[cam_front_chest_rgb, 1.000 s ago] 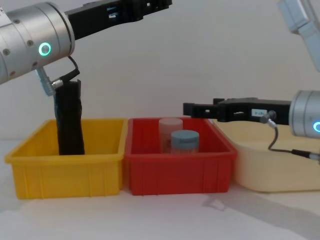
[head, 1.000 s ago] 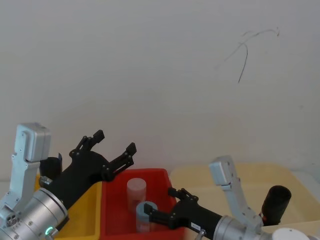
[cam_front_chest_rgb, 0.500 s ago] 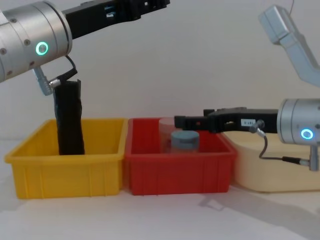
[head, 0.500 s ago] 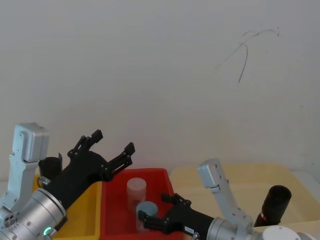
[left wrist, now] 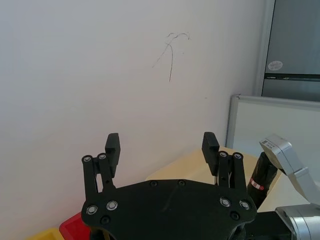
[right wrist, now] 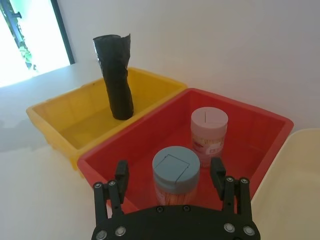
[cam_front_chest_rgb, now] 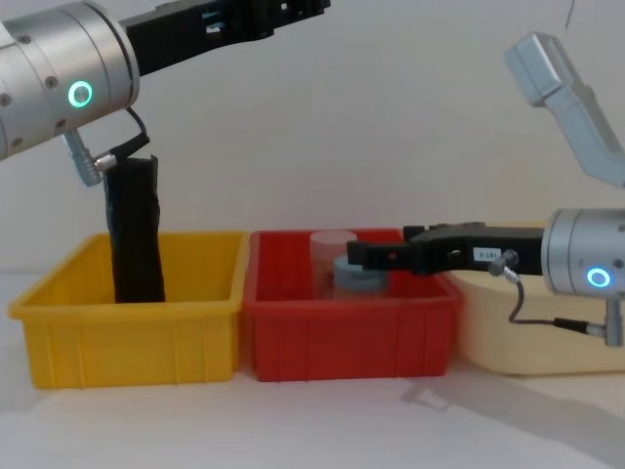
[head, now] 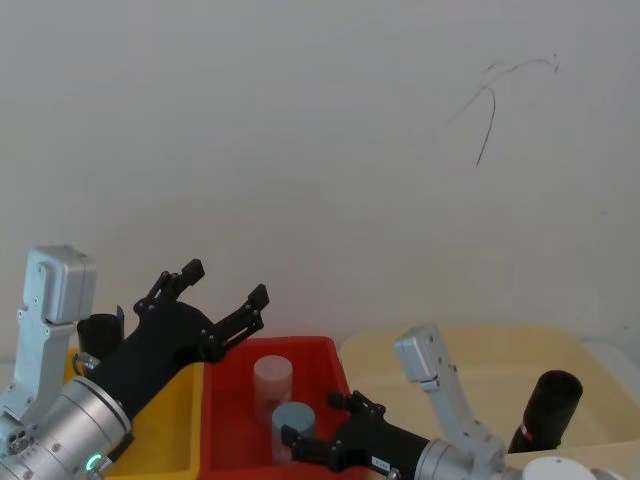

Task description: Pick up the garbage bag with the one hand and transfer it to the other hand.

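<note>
Right claw [right wrist: 170,177] label on its side perhaps reads "S.EE".

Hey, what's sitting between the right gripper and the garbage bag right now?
In the right wrist view, the blue-lidded jar in the red bin lies between the right gripper and the garbage bag, plus the bins' adjoining walls.

Bright, even, soft faint shadows (glaring window), sharp focus
</note>
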